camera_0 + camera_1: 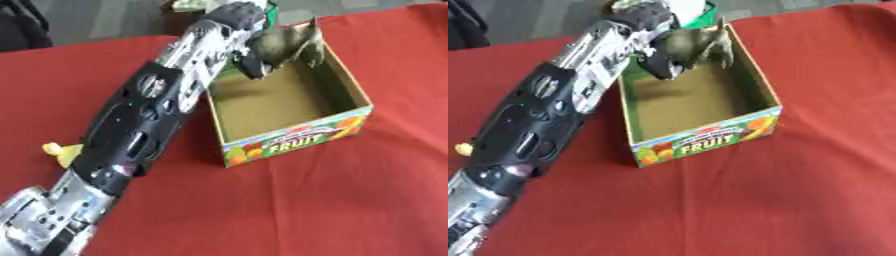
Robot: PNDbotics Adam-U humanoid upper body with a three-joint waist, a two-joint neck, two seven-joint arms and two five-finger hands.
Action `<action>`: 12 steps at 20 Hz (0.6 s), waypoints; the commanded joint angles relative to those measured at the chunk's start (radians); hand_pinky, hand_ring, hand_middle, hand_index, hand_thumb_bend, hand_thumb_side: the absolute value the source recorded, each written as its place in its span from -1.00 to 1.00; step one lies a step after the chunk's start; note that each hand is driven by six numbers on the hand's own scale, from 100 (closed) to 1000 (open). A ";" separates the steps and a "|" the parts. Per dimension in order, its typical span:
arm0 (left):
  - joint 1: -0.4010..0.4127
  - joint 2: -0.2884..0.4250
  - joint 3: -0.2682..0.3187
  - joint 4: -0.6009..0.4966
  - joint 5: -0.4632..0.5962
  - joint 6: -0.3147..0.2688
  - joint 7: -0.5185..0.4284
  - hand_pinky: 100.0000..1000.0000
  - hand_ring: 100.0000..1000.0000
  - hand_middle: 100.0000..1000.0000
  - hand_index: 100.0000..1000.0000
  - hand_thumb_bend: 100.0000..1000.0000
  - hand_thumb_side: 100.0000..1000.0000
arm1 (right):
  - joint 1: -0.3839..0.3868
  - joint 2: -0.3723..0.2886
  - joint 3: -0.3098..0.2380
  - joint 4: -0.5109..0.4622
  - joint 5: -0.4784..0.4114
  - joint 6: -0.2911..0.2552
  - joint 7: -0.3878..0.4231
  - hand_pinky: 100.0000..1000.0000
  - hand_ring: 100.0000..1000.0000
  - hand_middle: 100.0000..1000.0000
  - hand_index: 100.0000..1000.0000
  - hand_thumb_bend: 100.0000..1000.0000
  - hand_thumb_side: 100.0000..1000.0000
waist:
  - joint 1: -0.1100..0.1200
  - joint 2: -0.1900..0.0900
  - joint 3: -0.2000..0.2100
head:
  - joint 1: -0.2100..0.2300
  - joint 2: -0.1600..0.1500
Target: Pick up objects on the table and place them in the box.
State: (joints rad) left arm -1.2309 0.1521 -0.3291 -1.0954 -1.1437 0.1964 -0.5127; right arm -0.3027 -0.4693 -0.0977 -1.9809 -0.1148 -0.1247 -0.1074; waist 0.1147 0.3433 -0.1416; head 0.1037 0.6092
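My left arm stretches from the lower left up to the far end of the box. Its hand (238, 31) is curled round an olive-green toy animal (293, 42), which hangs over the far end of the box with its legs pointing down. The open cardboard box (297, 138), printed with fruit and the word FRUIT on its front wall, stands on the red tablecloth, and its brown floor is bare where it shows. A small yellow thing (61, 152) lies on the cloth left of my forearm, partly hidden by it. My right hand shows in neither view.
Something green and white (695, 9) sits just behind the box at the table's far edge. Red cloth (332, 200) covers the table in front of and to the right of the box.
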 commanded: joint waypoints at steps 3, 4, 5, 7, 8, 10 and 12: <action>-0.007 -0.007 0.014 0.040 -0.041 -0.017 -0.013 0.06 -0.15 -0.45 -0.58 -1.00 -0.50 | -0.021 -0.007 0.001 -0.019 -0.010 0.000 0.010 0.30 0.49 0.17 0.58 -1.00 1.00 | -0.002 -0.013 -0.009 | 0.007 -0.017; -0.005 -0.010 0.017 0.050 -0.042 -0.022 -0.017 0.09 -0.11 -0.36 -0.45 -1.00 -0.49 | -0.022 -0.006 0.001 -0.019 -0.010 0.001 0.011 0.30 0.49 0.17 0.58 -1.00 1.00 | 0.000 -0.012 -0.011 | 0.005 -0.018; -0.003 -0.014 0.020 0.058 -0.035 -0.030 -0.023 0.10 -0.10 -0.31 -0.42 -1.00 -0.49 | -0.021 -0.007 0.001 -0.019 -0.010 0.001 0.011 0.30 0.49 0.17 0.58 -1.00 1.00 | 0.000 -0.011 -0.011 | -0.001 -0.019; -0.002 -0.017 0.021 0.068 -0.018 -0.047 -0.035 0.18 -0.03 -0.19 -0.28 -1.00 -0.58 | -0.020 -0.008 0.000 -0.019 -0.009 0.002 0.011 0.30 0.49 0.17 0.58 -1.00 1.00 | 0.001 -0.009 -0.010 | -0.011 -0.018; -0.002 -0.016 0.020 0.072 -0.014 -0.055 -0.044 0.20 0.00 -0.15 -0.21 -1.00 -0.62 | -0.020 -0.007 0.000 -0.019 -0.009 0.002 0.011 0.30 0.49 0.16 0.58 -1.00 1.00 | 0.001 -0.008 -0.010 | -0.013 -0.017; -0.001 -0.017 0.020 0.079 -0.011 -0.065 -0.066 0.32 0.12 -0.03 0.03 -1.00 -0.75 | -0.023 -0.002 0.001 -0.019 -0.011 0.005 0.012 0.30 0.49 0.16 0.58 -1.00 1.00 | 0.002 -0.008 -0.011 | -0.013 -0.015; 0.001 -0.018 0.022 0.088 -0.013 -0.070 -0.091 0.36 0.18 0.03 0.11 -1.00 -0.85 | -0.028 0.004 0.004 -0.019 -0.015 0.008 0.014 0.30 0.49 0.16 0.58 -1.00 1.00 | 0.003 -0.007 -0.010 | -0.013 -0.014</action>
State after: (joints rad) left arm -1.2124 0.1302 -0.3181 -1.0010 -1.1598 0.1310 -0.5899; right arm -0.3187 -0.4570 -0.0916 -1.9809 -0.1233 -0.1186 -0.0951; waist 0.1248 0.3547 -0.1516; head 0.0934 0.6014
